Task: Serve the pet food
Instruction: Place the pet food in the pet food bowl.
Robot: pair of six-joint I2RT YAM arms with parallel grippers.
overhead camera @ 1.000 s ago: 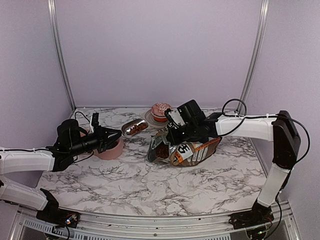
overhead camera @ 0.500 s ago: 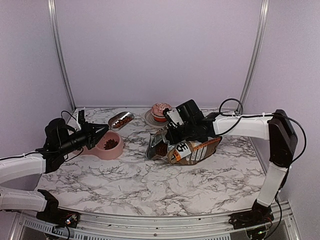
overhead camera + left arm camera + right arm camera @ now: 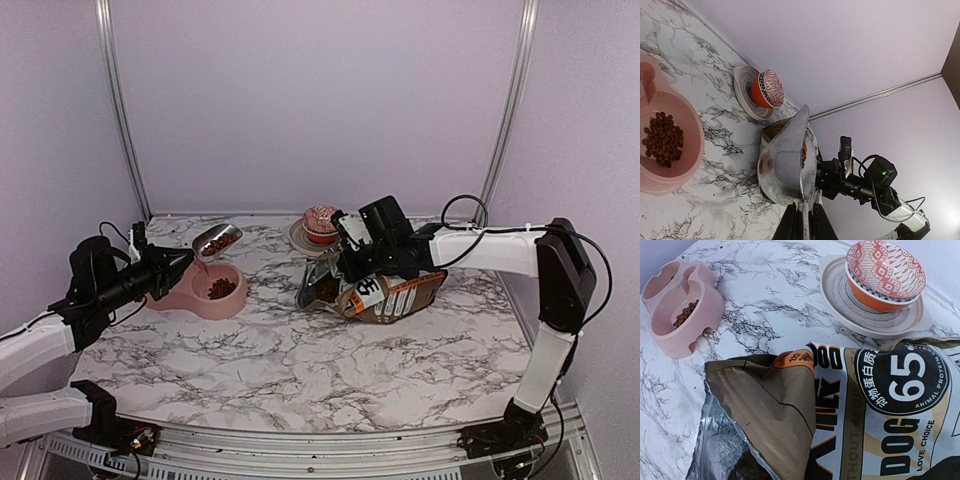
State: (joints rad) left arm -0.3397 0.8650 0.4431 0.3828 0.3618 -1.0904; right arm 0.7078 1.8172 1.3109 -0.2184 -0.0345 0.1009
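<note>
Top: left tool (image 3: 186, 261) pinches scoop (image 3: 217, 241) handle over bowl (image 3: 200, 306), by left edge of counter (image 3: 300, 380); right tool (image 3: 343, 266) pressed together, apparently on bag (image 3: 385, 295).
Left wrist: kibble (image 3: 662, 142) in bowl, some in scoop; light, loose, spills, so take by scoop handle.
Right wrist: bag limp, mouth open.

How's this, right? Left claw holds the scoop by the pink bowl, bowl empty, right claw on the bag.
Wrong on one point: the bowl holds kibble, clear in the left wrist view. The left claw does hold the scoop by it; right claw is on the bag.
</note>
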